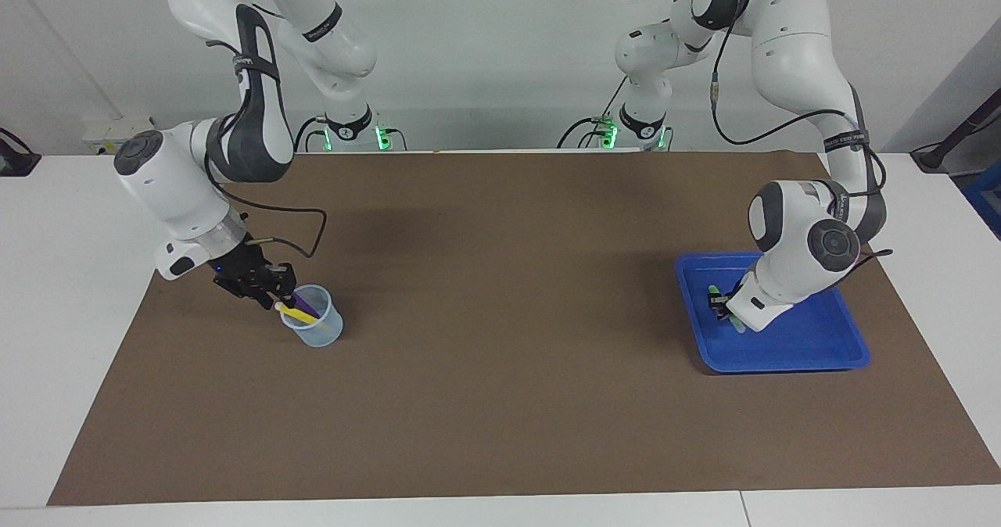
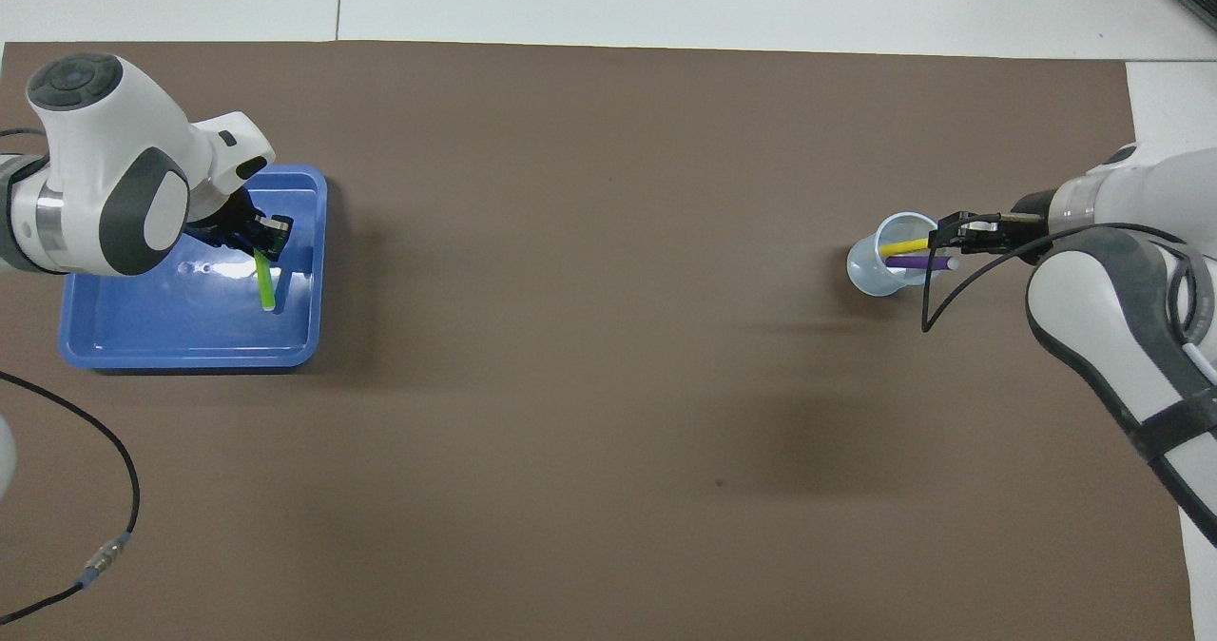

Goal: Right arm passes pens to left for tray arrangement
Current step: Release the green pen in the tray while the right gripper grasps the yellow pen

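Brown mat on white bench; two arms at work.
Left pincer over blue tray, clenched on green pen. Right pincer at clear cup rim by yellow pen and purple pen; its grip can't be told.
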Available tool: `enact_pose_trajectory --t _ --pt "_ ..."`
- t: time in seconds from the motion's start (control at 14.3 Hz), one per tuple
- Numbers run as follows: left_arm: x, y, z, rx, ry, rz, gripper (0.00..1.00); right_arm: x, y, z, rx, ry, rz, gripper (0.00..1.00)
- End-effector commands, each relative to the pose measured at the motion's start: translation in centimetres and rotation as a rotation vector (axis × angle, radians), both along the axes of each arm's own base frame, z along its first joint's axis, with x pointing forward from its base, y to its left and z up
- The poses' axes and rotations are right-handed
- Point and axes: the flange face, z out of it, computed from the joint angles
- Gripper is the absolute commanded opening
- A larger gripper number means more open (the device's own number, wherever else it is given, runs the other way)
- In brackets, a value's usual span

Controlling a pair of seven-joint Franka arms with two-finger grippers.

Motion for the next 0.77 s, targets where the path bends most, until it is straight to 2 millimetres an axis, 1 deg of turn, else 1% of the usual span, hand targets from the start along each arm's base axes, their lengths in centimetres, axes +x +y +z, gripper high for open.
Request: enact_pose_trajectory --t 0.0,0.07,0.14,0.21,0.28,0.35,0.42,0.49,0.56,0.63,0.7 --pt "-1.0 0.7 0.1 0.016 -0.011 -0.013 0.0 0.2 -0.1 -0.9 -0.009 -0.016 0.021 0.43" --pt "-1.1 0.6 -0.2 0.015 -0.019 -0.016 0.05 0.1 -0.1 -0.9 -0.008 -0.015 0.02 0.43" --pt "-1.3 0.5 -0.4 0.014 -0.031 -0.018 0.13 0.1 0.0 -0.9 -0.008 -0.014 0.021 0.42" --pt "-1.5 0.4 -0.7 0.013 -0.037 -0.021 0.23 0.1 0.0 -0.9 -0.008 -0.014 0.021 0.41" --pt "-1.6 0.3 -0.9 0.012 -0.039 -0.022 0.38 0.1 0.0 -0.9 -0.008 -0.014 0.021 0.4" --pt "-1.6 0.2 -0.9 0.011 -0.038 -0.025 0.49 0.2 0.0 -0.8 -0.008 -0.015 0.021 0.38" --pt "-1.6 0.2 -0.9 0.012 -0.039 -0.024 0.6 0.2 0.0 -0.8 -0.008 -0.015 0.021 0.32" --pt "-1.7 0.3 -0.9 0.011 -0.035 -0.023 0.61 0.2 0.0 -0.8 -0.008 -0.014 0.02 0.28" --pt "-1.5 0.3 -0.6 0.012 -0.037 -0.021 0.68 0.2 0.1 -0.8 -0.008 -0.014 0.02 0.24" --pt "-1.5 0.3 -0.5 0.011 -0.035 -0.022 0.7 0.2 0.1 -0.9 -0.007 -0.013 0.02 0.21" --pt "-1.4 0.3 -0.4 0.01 -0.038 -0.021 0.76 0.2 0.1 -0.9 -0.007 -0.013 0.02 0.17"
